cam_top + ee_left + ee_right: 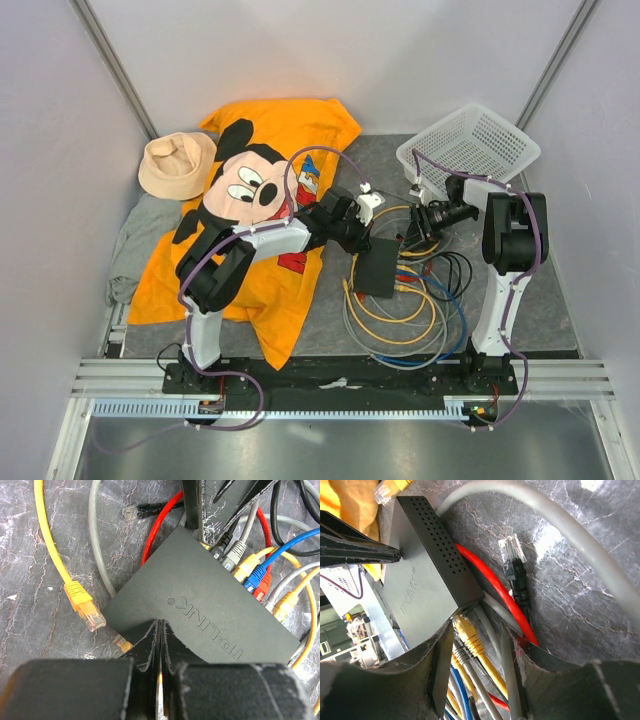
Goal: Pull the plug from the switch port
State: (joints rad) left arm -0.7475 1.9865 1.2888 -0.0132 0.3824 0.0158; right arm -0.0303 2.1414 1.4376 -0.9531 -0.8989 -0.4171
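Switch [377, 267]: lay flat on the grey mat [550, 300], mid-table, between the two grippers; long axis ran near to far.
Left gripper [160, 630]: jaws pressed together with nothing between them; tips rested on the switch's left edge, seemingly pinning it down.
Port row: sat along the right long edge, so faced away from the left arm and toward the right one.
Plugs [245, 569]: grey, yellow, blue and red, seated side by side; leads trailed off to the right.
Right gripper [480, 632]: jaws stood apart, straddling a yellow plug [465, 630] and grey leads [492, 680] at the far end of the row; no firm pinch evident.
Nearer arm: the right, with its fingers at the plugs.
Pull direction: judged rightward, square to the long axis, straight out of the port.
Risk: several leads crowded inside the jaws; could catch the wrong plug or drag the box sideways despite the left hold.
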